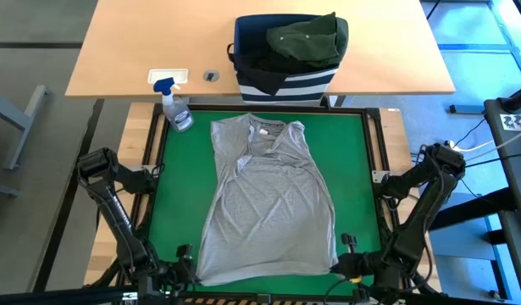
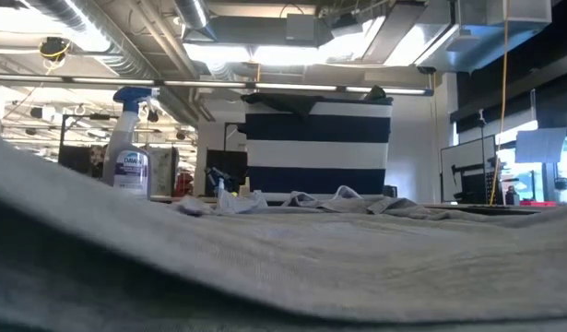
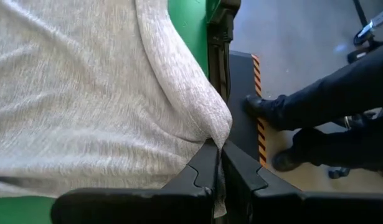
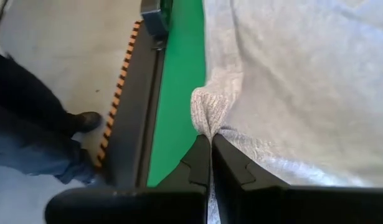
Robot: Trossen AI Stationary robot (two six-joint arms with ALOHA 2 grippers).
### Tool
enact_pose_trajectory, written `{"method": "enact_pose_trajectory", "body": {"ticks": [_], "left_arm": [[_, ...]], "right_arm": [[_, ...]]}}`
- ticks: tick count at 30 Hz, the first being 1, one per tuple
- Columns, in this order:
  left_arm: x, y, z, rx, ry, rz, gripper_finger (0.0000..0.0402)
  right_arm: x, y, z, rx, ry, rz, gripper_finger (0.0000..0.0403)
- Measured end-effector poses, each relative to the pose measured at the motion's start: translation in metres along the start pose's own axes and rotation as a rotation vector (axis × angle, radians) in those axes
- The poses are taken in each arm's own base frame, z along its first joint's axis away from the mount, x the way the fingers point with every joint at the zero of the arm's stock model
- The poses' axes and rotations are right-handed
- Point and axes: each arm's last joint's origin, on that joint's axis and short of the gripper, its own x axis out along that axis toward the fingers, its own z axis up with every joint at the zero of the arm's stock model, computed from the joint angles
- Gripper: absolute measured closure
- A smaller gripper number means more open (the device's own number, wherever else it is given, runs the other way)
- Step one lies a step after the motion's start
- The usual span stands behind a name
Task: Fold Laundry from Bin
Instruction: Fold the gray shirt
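Your grey garment [image 1: 264,203] lies spread flat on the green worktop [image 1: 180,195], just in front of the bin [image 1: 285,59]. The left hand [image 3: 215,155] and right hand [image 4: 210,146] each pinch a hem corner. It's light, limp knit, so lift both corners evenly or it will sag.

Matte black notched fingers [image 3: 207,171]

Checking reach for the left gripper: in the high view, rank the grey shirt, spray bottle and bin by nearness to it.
From the left gripper:
1. Grey shirt, pinched at its near corner.
2. Spray bottle, far left of the mat.
3. Bin, beyond the mat, on the wooden table.
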Motion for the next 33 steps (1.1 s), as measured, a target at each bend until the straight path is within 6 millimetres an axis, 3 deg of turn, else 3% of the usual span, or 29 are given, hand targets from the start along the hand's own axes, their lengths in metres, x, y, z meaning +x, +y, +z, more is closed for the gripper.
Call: {"method": "enact_pose_trajectory", "body": {"ticks": [13, 21, 33], "left_arm": [[0.001, 0.000, 0.002, 0.027, -0.008, -0.005, 0.0392], [-0.004, -0.016, 0.003, 0.018, -0.039, -0.152, 0.0392], [-0.016, -0.031, -0.013, 0.001, 0.084, -0.305, 0.0392]], "right_arm": [[-0.004, 0.000, 0.004, 0.001, -0.018, -0.039, 0.0398], [-0.006, 0.015, 0.008, 0.055, 0.041, 0.175, 0.0398], [-0.006, 0.054, -0.019, 0.030, 0.166, 0.410, 0.0398]]}}
